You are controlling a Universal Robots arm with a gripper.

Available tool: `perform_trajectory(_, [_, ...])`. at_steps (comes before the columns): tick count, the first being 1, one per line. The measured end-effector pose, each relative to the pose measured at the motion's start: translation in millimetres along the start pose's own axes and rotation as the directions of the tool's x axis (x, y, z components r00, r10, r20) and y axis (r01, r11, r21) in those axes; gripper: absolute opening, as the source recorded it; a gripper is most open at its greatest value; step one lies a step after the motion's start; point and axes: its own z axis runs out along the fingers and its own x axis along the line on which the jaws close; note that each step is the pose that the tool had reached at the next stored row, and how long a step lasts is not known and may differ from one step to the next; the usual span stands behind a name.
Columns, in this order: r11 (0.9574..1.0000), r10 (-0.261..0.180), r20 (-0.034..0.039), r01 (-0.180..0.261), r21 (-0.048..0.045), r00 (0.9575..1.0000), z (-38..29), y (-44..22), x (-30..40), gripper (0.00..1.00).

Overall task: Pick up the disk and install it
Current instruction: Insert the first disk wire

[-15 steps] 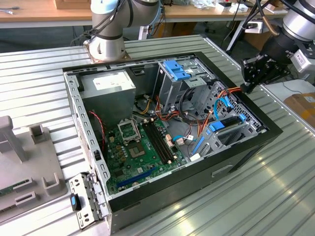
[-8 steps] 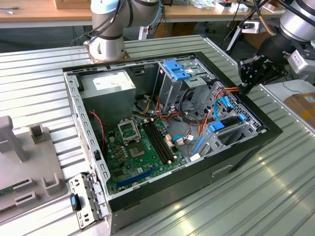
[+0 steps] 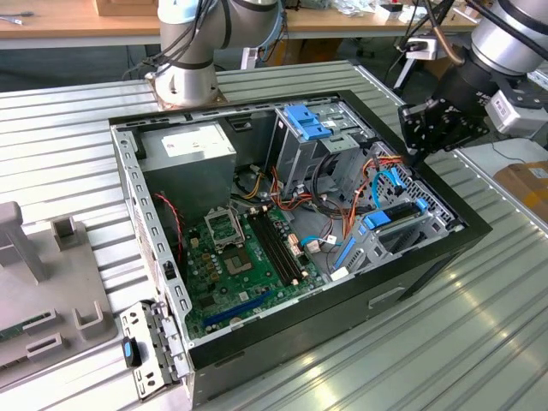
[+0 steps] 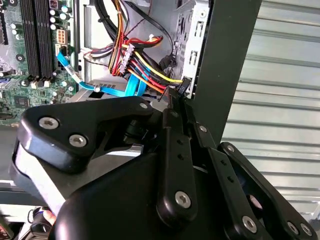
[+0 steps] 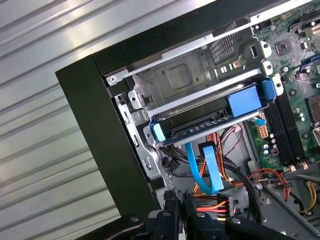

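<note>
You see the disk (image 5: pixel 200 122), a flat dark slab with glossy blue plastic rails, seated in the grey metal bay (image 5: pixel 185 75) at a corner of the open black computer case (image 5: pixel 97 120). Your black gripper (image 5: pixel 178 199) hovers near it, clenched on nothing, with bundled cables (image 5: pixel 210 170) between them.

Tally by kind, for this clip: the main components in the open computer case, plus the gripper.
Flat dark hard drive with blue side rails: 1
Tall grey metal cage with blue plastic top: 1
Large grey box with white label: 1
Green circuit board: 1
Black gripper: 1
Total: 5
</note>
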Motion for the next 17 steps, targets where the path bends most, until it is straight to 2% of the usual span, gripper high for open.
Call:
perform_trajectory(2, [0.9994,0.033,-0.0049,-0.033,-0.0015,0.9994,0.0,0.1,0.0,0.16])
perform_trajectory(4, [0.9958,0.092,-0.0136,-0.092,-0.0038,0.9957,0.0,0.1,0.0,0.16])
perform_trajectory(9, [0.9942,0.107,-0.0156,-0.107,-0.0038,0.9941,-0.3,0.0,-0.1,0.16])
perform_trajectory(16, [0.9847,0.174,-0.0235,-0.174,-0.0022,0.9845,-7.3,-0.8,-0.1,0.16])
perform_trajectory(17, [0.982,0.189,-0.0252,-0.189,-0.0017,0.9817,-7.9,-0.9,-0.1,0.16])
